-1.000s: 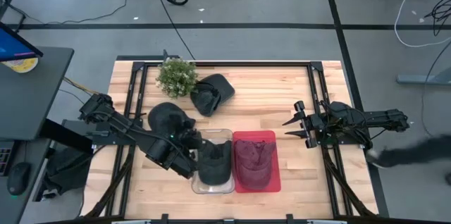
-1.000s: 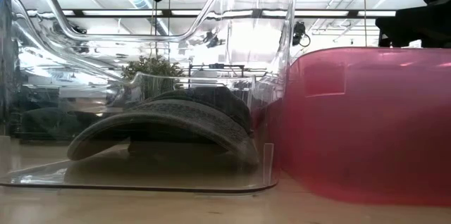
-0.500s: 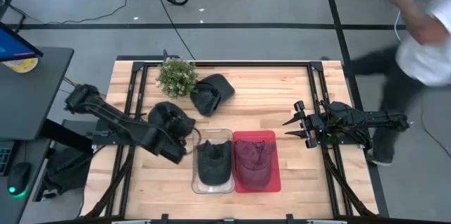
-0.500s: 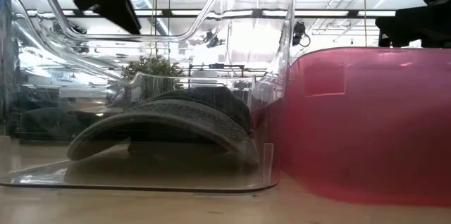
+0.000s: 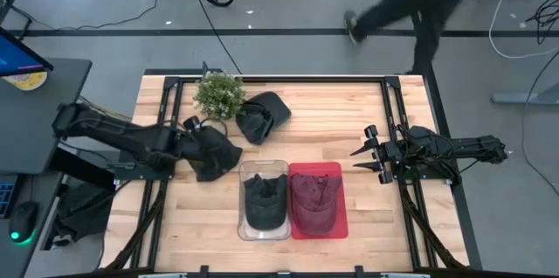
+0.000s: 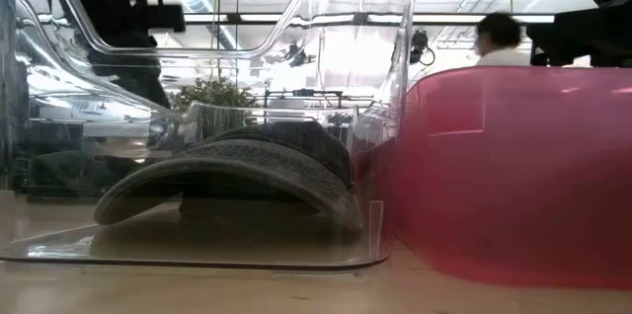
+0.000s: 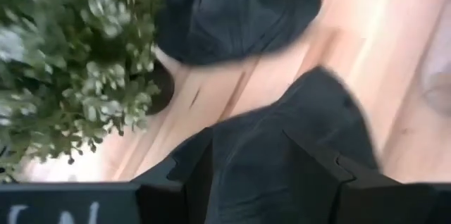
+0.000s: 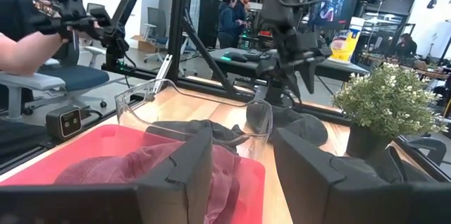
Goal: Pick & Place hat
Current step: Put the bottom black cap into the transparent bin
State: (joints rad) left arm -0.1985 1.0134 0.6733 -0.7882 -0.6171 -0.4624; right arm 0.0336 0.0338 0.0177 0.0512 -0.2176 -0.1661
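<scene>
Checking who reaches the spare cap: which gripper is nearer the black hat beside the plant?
Left. The left gripper hovers just beside the black hat; the right gripper waits across the table by the far rail.

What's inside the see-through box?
A dark hat lies inside the clear box, its curved brim resting on the bottom. Whatever might be under the hat is covered.

A black hat (image 5: pixel 263 201) is seen in a clear bin (image 5: pixel 264 170); a maroon hat (image 5: pixel 313 202) in a red bin (image 5: pixel 340 212).
</scene>
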